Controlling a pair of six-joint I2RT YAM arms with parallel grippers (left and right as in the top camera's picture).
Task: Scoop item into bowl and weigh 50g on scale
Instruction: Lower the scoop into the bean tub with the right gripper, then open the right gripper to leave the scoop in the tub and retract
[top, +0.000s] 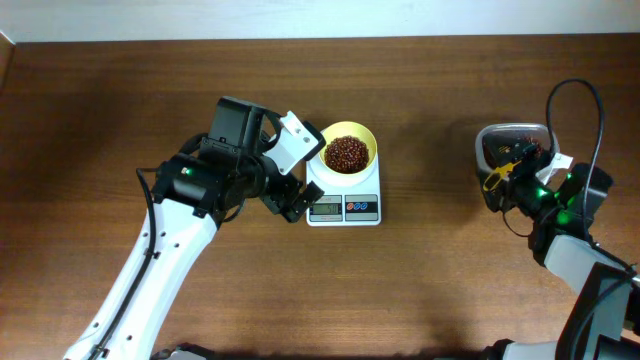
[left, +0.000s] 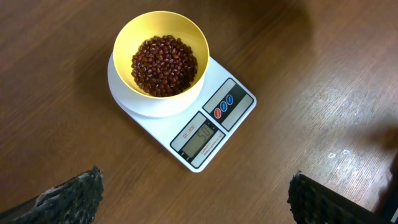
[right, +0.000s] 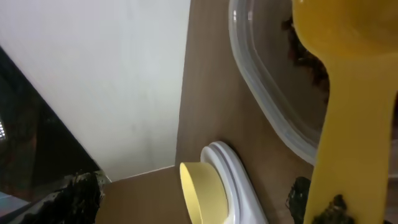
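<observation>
The pale-yellow bowl (top: 366, 131) stands on the white scale (top: 345, 209) and holds a heap of reddish-brown beans (top: 346, 153). In the left wrist view the bowl (left: 124, 37) with beans (left: 163, 65) sits on the scale (left: 231, 106), whose display reads 50. My left gripper (left: 193, 205) (top: 293, 203) is open and empty, just left of the scale. My right gripper (right: 189, 200) is open at the clear tub (top: 483, 140). The yellow scoop (right: 354, 93) lies beside its right finger, its head over the tub (right: 261, 81).
The tub holds more beans (right: 305, 56) and stands at the right of the brown wooden table. A pale wall runs along the table's far edge (top: 320, 38). The scale (right: 231, 180) and bowl (right: 194, 186) show far off in the right wrist view.
</observation>
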